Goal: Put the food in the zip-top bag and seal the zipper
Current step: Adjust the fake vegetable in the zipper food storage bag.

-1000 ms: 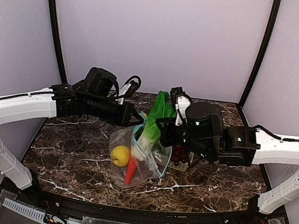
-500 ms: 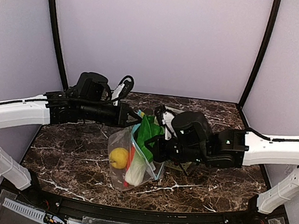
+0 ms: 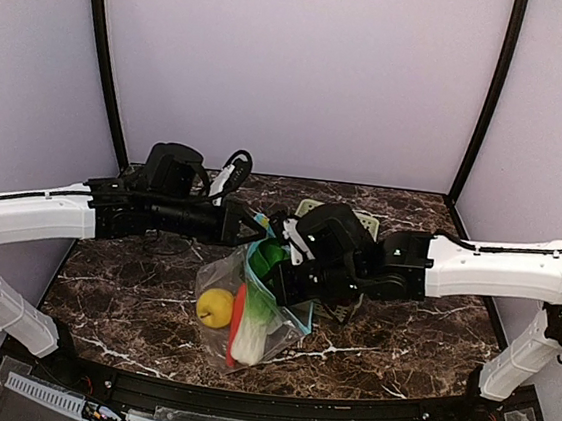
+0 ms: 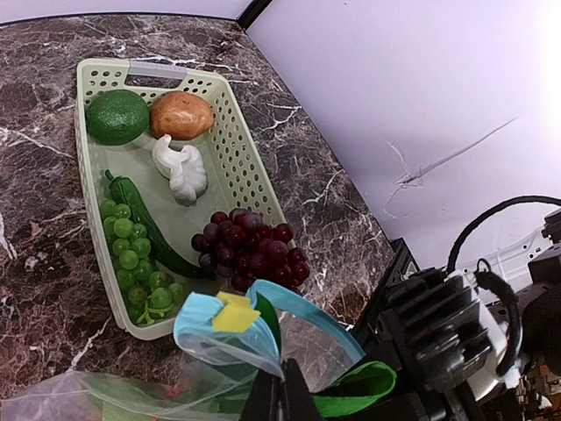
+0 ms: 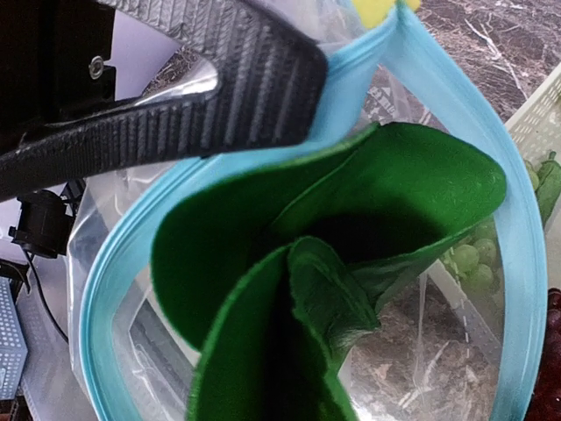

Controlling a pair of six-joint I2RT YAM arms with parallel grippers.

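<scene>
Since half a second earlier my right gripper (image 3: pixel 284 274) had pushed further left and down. The leafy green (image 3: pixel 272 254) had sunk deeper into the zip-top bag (image 3: pixel 215 282), beside the yellow apple and red pepper (image 3: pixel 237 312). My left gripper (image 3: pixel 257 230) was clamped on the bag's rim, holding the zipper (image 5: pixel 519 263) open over the dark marble table (image 3: pixel 133 275), with lilac walls (image 3: pixel 306 72) around. The leaf hid my right fingers, so I could not tell their grip. The left wrist view showed what lay in the basket (image 4: pixel 83 132): purple grapes (image 4: pixel 250 248), brown potato (image 4: pixel 181 115) and white bulb (image 4: pixel 180 171).
</scene>
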